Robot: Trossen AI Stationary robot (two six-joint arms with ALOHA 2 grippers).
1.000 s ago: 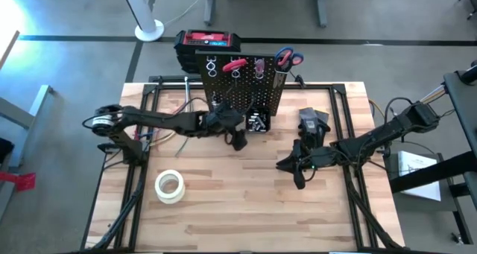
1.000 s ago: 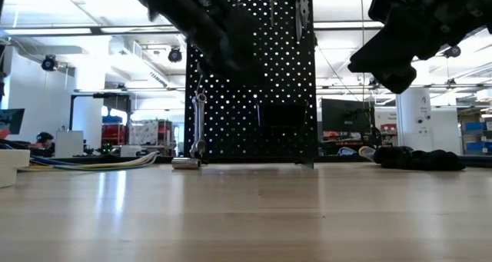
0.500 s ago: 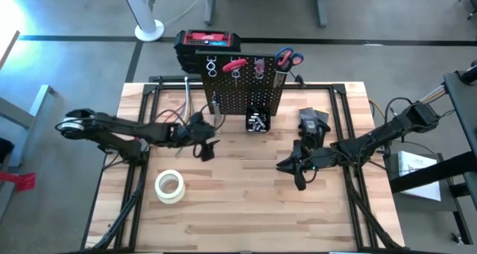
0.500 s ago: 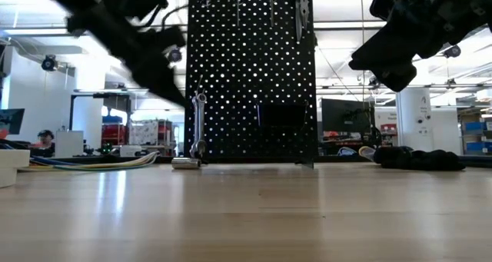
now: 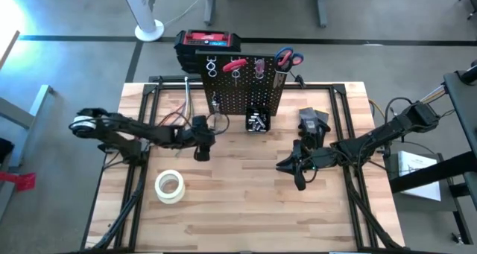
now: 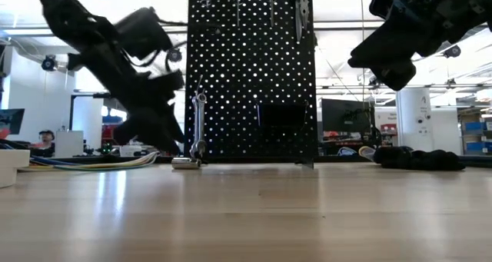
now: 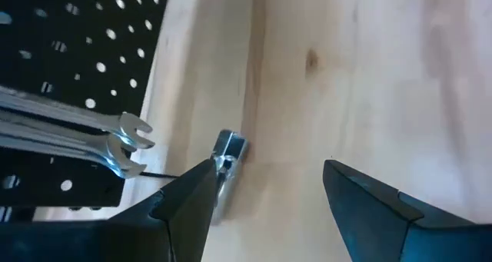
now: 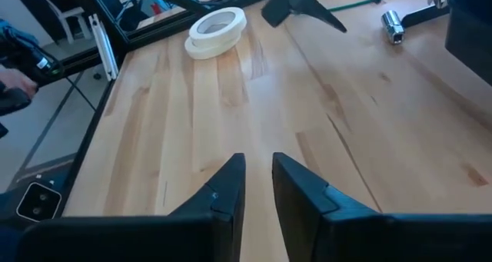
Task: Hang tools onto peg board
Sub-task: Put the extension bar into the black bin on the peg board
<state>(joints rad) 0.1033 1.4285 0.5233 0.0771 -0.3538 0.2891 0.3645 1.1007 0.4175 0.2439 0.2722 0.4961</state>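
Note:
The black peg board (image 5: 242,86) stands upright at the table's far middle. Red scissors (image 5: 288,58) and a red clamp-like tool (image 5: 235,63) hang along its top, and its small bin (image 5: 258,121) holds silver sockets. Silver wrenches (image 7: 115,139) lean against the board's left foot. A silver-headed tool (image 7: 229,147) lies on the table there. My left gripper (image 5: 200,146) hangs open and slanting down just above this tool, one finger (image 7: 184,208) close beside it. My right gripper (image 5: 287,167) hovers at mid-right, its fingers nearly together with nothing between them.
A white tape roll (image 5: 170,185) lies near the left front. A black glove (image 5: 313,124) lies right of the board. A red-and-black toolbox (image 5: 209,42) stands behind the board. Cables (image 6: 92,164) run along the far left edge. Bare wood fills the near half of the table.
My left gripper has drawn back from the peg board's front toward the table's left and sunk from high up to just above the table, rolling as it went. It has stayed open. My right gripper has kept still.

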